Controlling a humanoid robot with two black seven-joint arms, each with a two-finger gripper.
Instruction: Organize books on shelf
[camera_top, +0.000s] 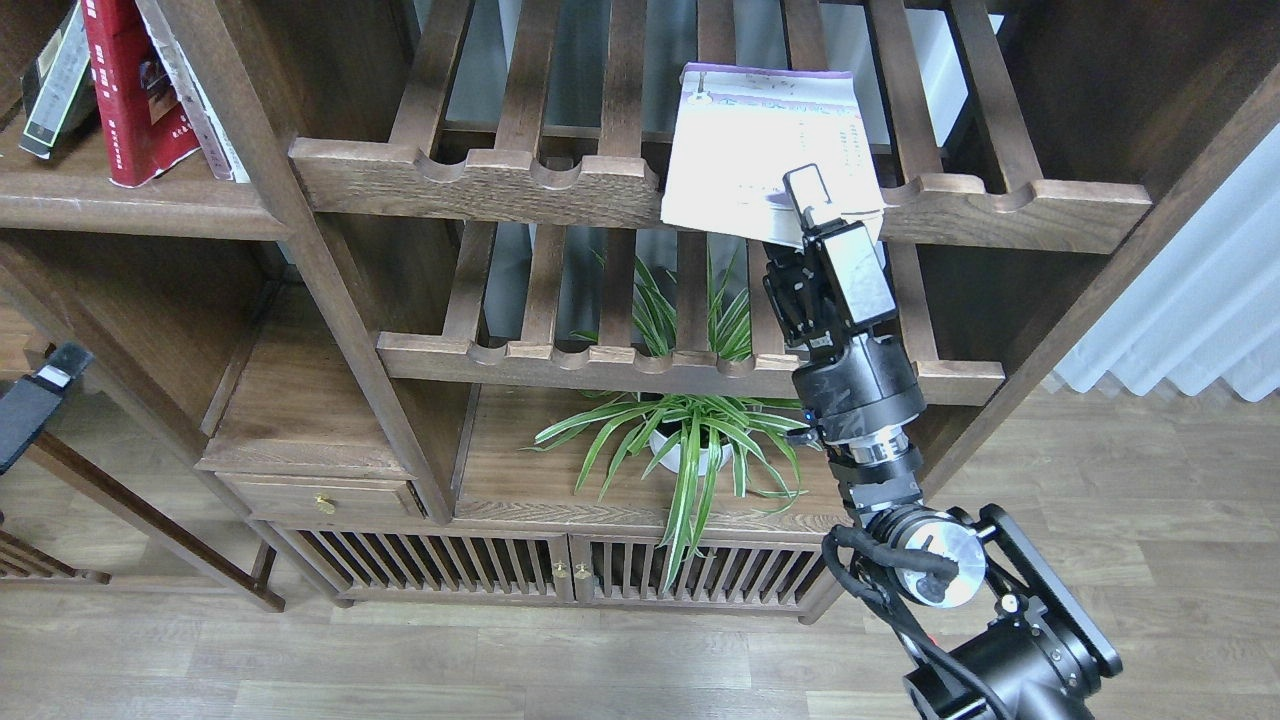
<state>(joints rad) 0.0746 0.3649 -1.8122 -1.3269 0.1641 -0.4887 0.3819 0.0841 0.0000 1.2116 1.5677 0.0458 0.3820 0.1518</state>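
Setting: a big dark-brown wooden cabinet (340, 300) standing on a wood-plank floor (640, 660), seen from above and in front.
Solid shelf (130, 205): upper left, a flat board with a thick rounded front edge.
Books on the shelf: a dark red paperback (130, 90) stands leaning, with a grey-black paperback (55, 80) tilted just to its left; a pale-edged volume (205, 110) leans against the red one's right side.
Cream-white book (755, 150): purple band along its top, lying on the upper slatted rack (560, 175), its lower edge hanging over the scalloped front rail.
Right gripper (815, 215): jaws pinching the lower right corner of the cream-white book.
Left gripper (45, 385): only a dark tip shows at the left edge, well apart from the books; whether its jaws are spread cannot be told.
Spider plant (690, 430): in a white pot on the cabinet's lower board, below the racks.
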